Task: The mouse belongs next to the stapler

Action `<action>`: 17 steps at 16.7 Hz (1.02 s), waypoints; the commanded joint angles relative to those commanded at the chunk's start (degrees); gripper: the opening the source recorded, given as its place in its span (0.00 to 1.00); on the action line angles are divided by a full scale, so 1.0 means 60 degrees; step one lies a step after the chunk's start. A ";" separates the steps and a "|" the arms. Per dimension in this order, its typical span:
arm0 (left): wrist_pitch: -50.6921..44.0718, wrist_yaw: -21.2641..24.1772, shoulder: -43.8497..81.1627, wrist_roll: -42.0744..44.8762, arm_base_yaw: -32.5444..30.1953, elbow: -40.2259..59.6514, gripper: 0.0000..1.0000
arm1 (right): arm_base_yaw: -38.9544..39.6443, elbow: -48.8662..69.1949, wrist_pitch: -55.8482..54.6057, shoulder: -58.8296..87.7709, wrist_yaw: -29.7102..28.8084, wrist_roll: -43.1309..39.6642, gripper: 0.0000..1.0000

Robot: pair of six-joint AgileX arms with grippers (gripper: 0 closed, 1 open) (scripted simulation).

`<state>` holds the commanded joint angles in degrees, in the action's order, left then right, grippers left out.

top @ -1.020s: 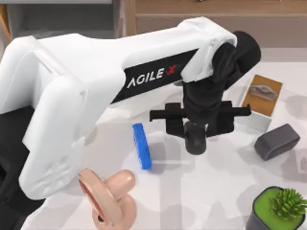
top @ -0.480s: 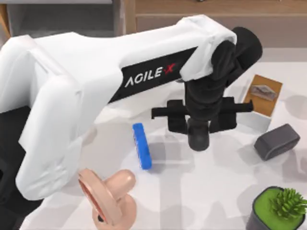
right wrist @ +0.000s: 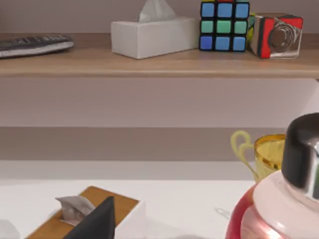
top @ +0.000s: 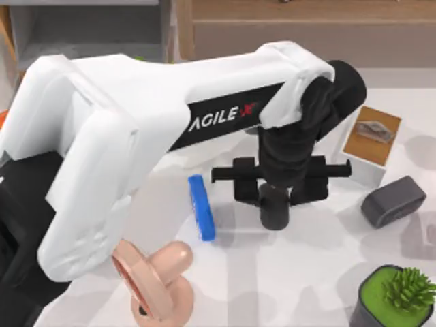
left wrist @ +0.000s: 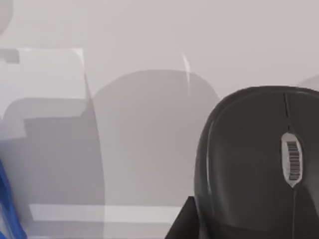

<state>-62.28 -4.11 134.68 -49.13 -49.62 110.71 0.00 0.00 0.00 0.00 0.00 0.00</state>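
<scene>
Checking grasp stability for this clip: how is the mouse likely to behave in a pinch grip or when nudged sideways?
The mouse looks like a rigid, glossy shell, so it probably won't flex but may slip between the fingers of the left tool. Its domed, tapering sides suggest it could squirt out of a pinch. On a flat underside it would likely slide, not roll, toward the stapler.

White left arm (top: 136,136), black wrist
</scene>
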 joint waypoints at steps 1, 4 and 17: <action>0.0000 0.0000 0.0000 0.0000 0.0000 0.0000 0.00 | 0.0000 0.0000 0.0000 0.0000 0.0000 0.0000 1.00; 0.0000 0.0000 0.0000 0.0000 0.0000 0.0000 0.08 | 0.0000 0.0000 0.0000 0.0000 0.0000 0.0000 1.00; 0.0000 0.0000 0.0000 0.0000 0.0000 0.0000 1.00 | 0.0000 0.0000 0.0000 0.0000 0.0000 0.0000 1.00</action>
<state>-62.28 -4.11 134.68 -49.13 -49.62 110.71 0.00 0.00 0.00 0.00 0.00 0.00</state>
